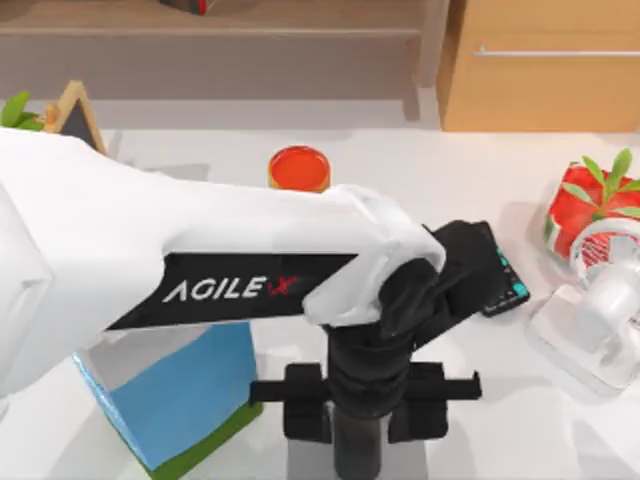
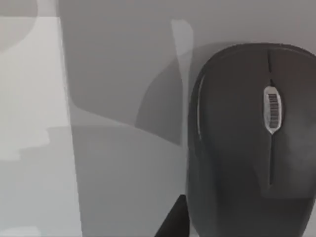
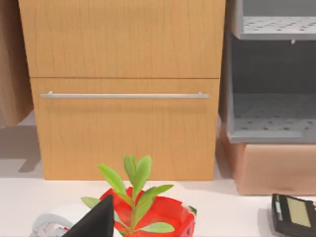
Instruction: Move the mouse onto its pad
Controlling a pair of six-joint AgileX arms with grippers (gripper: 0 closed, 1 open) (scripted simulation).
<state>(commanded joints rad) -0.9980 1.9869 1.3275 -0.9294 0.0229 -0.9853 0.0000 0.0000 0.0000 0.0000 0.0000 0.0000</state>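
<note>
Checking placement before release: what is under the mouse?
The mouse lies on the grey pad, by the left wrist view. From above, the left arm covers both.

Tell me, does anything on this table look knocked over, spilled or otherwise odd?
Nothing stands out. The mouse lies flat on the grey pad, the orange cup and potted plant stand upright, and the calculator lies flat. The left arm reaches over the middle.
</note>
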